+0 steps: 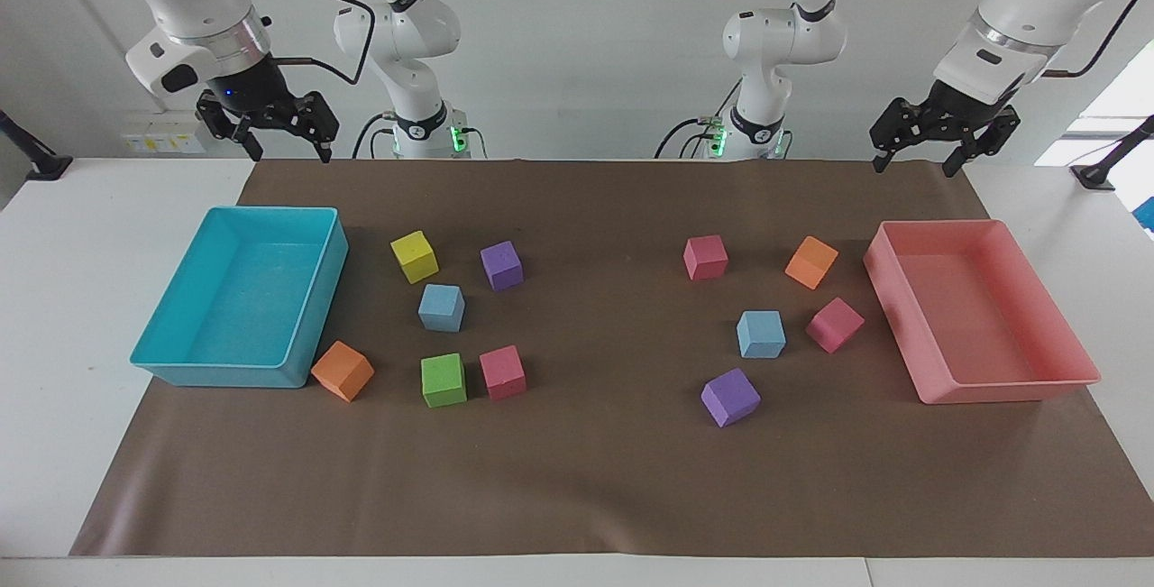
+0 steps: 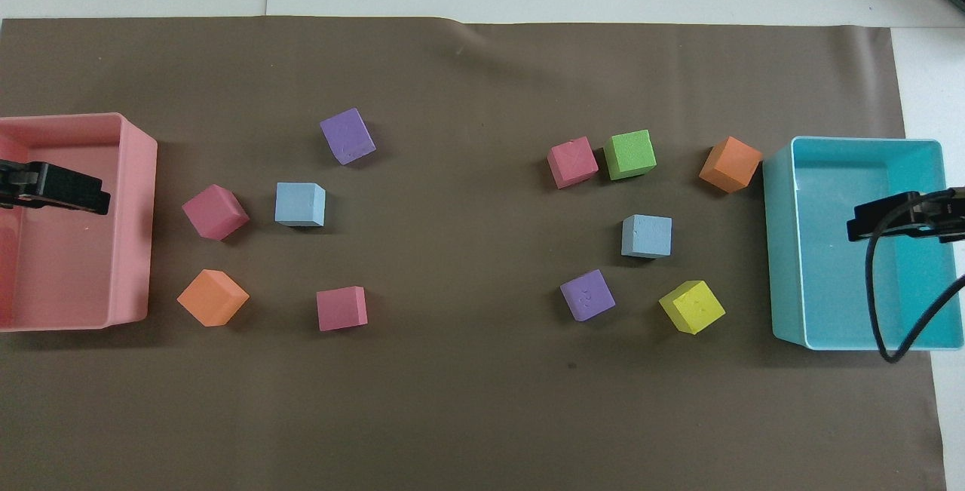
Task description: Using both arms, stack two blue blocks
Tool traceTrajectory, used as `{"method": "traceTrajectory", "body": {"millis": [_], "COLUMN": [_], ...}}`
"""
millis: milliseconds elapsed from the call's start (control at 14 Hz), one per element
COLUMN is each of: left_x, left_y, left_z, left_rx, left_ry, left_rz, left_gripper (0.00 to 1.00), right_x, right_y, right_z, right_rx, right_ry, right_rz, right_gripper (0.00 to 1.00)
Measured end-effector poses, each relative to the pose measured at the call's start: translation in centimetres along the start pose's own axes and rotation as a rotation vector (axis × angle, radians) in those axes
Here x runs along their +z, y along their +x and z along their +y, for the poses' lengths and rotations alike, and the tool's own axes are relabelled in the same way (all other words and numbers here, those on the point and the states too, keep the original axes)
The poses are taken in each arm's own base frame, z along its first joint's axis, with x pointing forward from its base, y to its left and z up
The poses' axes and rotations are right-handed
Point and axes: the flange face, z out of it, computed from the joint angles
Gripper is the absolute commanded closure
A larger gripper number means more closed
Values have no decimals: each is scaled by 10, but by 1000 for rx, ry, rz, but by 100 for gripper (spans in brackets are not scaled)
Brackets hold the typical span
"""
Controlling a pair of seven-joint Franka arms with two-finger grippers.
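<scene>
On the brown mat (image 1: 577, 479) you have two sky-blue cubes, both flat on a face and untouched. No lettering or brand can be read on anything; a few cubes carry faint dimples, which may be only dents in the foam.

Going across the facing view: your right gripper (image 1: 287, 147) hangs in the air over the turquoise tray (image 1: 162, 334), jaws spread, holding nothing. The first blue cube (image 1: 441, 307) sits toward the right arm's end, among the yellow cube (image 1: 414, 256), a purple cube (image 1: 501, 264), the green cube (image 1: 444, 380) and a pink cube (image 1: 502, 372). A cube has no long axis; this one lies nearly square to the mat's edges.

The second blue cube (image 1: 760, 334) sits toward the left arm's end, just beside a tilted pink cube (image 1: 835, 325), also nearly square. Your left gripper (image 1: 912, 161) hangs high over the pink tray (image 1: 1010, 384), jaws apart and empty.
</scene>
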Motion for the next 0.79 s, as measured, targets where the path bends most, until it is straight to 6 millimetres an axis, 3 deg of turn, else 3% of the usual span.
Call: {"method": "traceTrajectory", "body": {"millis": [786], "left_x": [0], "left_y": [0], "left_z": [0], "left_rx": [0], "left_ry": [0], "left_rz": [-1], "left_gripper": [0], "right_x": [1], "right_y": [-1], "right_z": [4], "right_rx": [9], "right_ry": [1], "right_rz": [-10], "right_gripper": [0]}}
